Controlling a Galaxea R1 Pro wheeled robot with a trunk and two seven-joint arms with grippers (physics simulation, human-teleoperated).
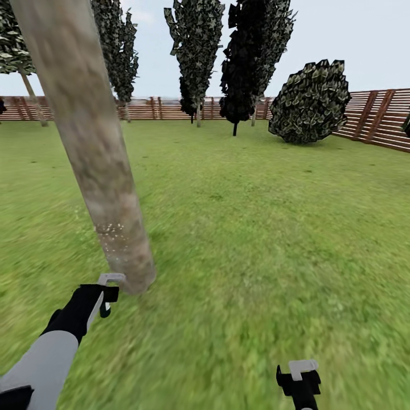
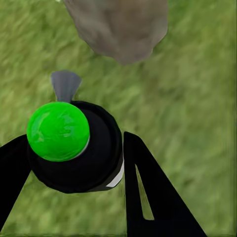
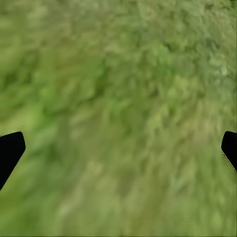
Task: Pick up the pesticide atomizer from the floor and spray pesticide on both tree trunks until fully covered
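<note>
Left claw (image 1: 105,293) at the foot of the near tree trunk (image 1: 94,148), atomizer (image 2: 74,148) in its grip.

We see the left claw closed on the pesticide atomizer — in the left wrist view a dark round body with a bright green cap and a grey nozzle sits between the two black fingers (image 2: 153,197), nozzle toward the base of the trunk. A patch of whitish specks (image 1: 114,233) marks the lower trunk just above the claw; the rest of the bark looks bare. Our right claw (image 1: 300,378) hangs low over the grass (image 1: 256,228), well apart from the trunk — its fingertips (image 3: 10,150) spread wide, holding nothing. More trees (image 1: 196,51) and a shrub (image 1: 310,102) stand before the wooden fence (image 1: 376,117).
</note>
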